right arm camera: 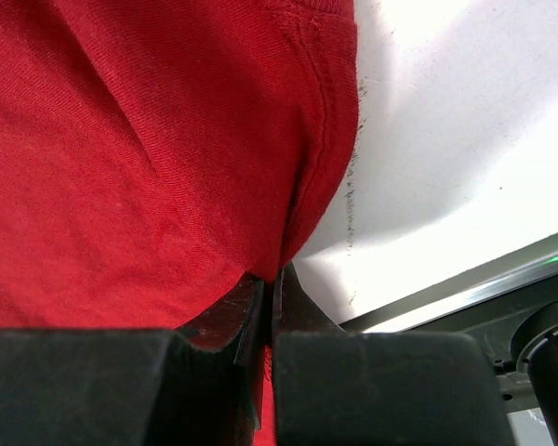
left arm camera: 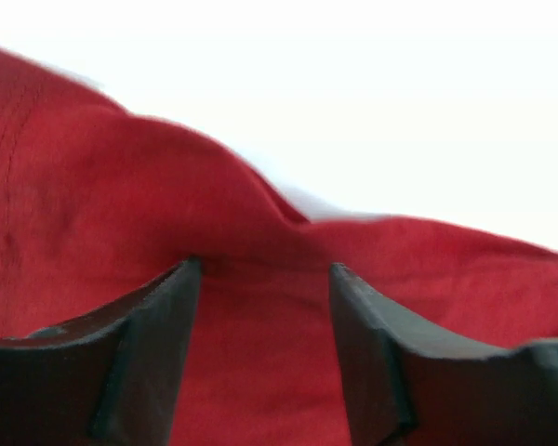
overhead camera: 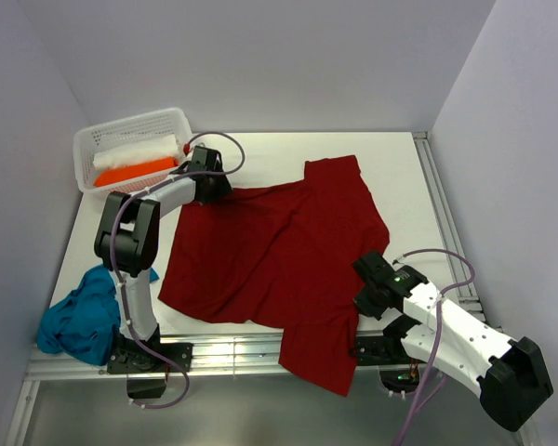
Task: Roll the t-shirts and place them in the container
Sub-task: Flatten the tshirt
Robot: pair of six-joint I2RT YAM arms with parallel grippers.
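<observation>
The right gripper (right arm camera: 272, 279) is pressed shut, pinching a thin fold at the hemmed edge of the dark red cloth t-shirt (overhead camera: 270, 251). The left gripper (left arm camera: 265, 269) stands spread, its fingers either side of a raised ridge of the same shirt at its far left corner, not closed on it. The shirt lies mostly flat across the middle of the white table (overhead camera: 400, 167), with one part hanging over the near edge. The right pinch looks to hold little cloth and may slip under a pull. A pull by that arm alone would likely skew and bunch the sheet, or drag it off the edge.
</observation>
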